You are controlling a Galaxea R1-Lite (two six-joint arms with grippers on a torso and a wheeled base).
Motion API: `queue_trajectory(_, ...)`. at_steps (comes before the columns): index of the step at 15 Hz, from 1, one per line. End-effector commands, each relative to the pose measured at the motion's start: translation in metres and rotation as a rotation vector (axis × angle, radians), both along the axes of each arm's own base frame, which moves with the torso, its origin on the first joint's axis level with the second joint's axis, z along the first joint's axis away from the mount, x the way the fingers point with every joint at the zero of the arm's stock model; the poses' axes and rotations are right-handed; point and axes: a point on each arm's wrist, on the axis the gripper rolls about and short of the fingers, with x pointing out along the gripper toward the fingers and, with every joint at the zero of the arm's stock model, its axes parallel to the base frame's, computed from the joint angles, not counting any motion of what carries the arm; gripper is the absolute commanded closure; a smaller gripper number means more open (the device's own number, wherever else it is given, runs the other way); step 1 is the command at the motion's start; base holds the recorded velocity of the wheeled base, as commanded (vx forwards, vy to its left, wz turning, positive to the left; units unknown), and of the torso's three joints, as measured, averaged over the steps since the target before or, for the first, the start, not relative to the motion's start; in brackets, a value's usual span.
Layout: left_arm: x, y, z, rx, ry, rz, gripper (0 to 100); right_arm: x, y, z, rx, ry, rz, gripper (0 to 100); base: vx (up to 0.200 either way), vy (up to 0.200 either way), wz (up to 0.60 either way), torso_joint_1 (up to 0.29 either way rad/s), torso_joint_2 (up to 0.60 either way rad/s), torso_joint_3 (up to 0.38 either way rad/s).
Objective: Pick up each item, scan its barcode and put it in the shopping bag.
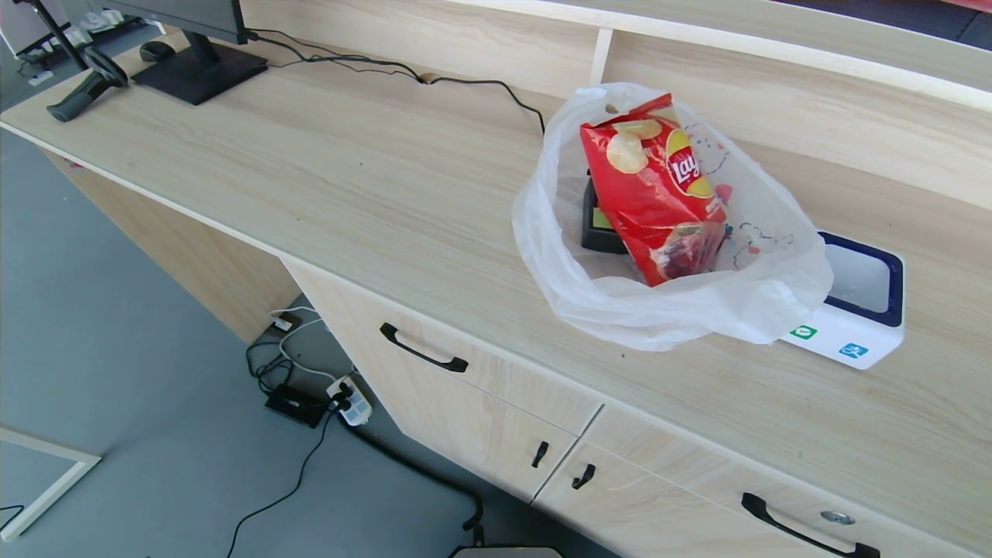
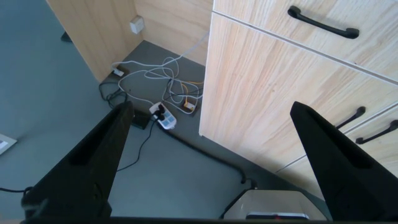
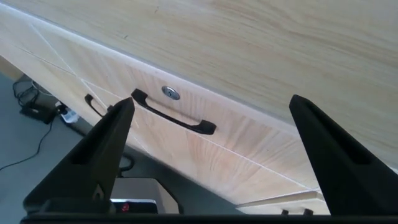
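A translucent white shopping bag (image 1: 783, 267) lies open on the wooden counter (image 1: 372, 186). Inside it a red chip bag (image 1: 655, 190) leans over a dark box (image 1: 598, 229). A white and blue barcode scanner (image 1: 864, 298) sits just right of the bag, partly covered by it. My left gripper (image 2: 208, 155) is open, low beside the cabinet front and above the grey floor, with nothing between its fingers. My right gripper (image 3: 208, 155) is open too, in front of the counter edge and facing a drawer with a black handle (image 3: 171, 112).
A monitor stand (image 1: 198, 70), a mouse (image 1: 157, 50) and a black handheld device (image 1: 81, 89) stand at the counter's far left, with a black cable (image 1: 465, 81) running along the back. Cables and a power strip (image 1: 349, 399) lie on the floor by the cabinet.
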Motion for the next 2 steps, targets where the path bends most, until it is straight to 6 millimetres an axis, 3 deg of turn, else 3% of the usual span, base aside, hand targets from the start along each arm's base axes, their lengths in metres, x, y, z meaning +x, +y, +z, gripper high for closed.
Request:
queue_trajectory(1,0.0000,0.0000,0.0000,0.000,-0.001,0.000,0,-0.0002,0.0000,0.0000,0.002,-0.002,-0.001,0,0.000,0.000,0.00,0.000,0.00,0.000)
queue_trajectory(2,0.0000,0.0000,0.0000,0.001,-0.001,0.000,0,-0.0002,0.0000,0.0000,0.002,-0.002,-0.001,0,0.000,0.000,0.00,0.000,0.00,0.000)
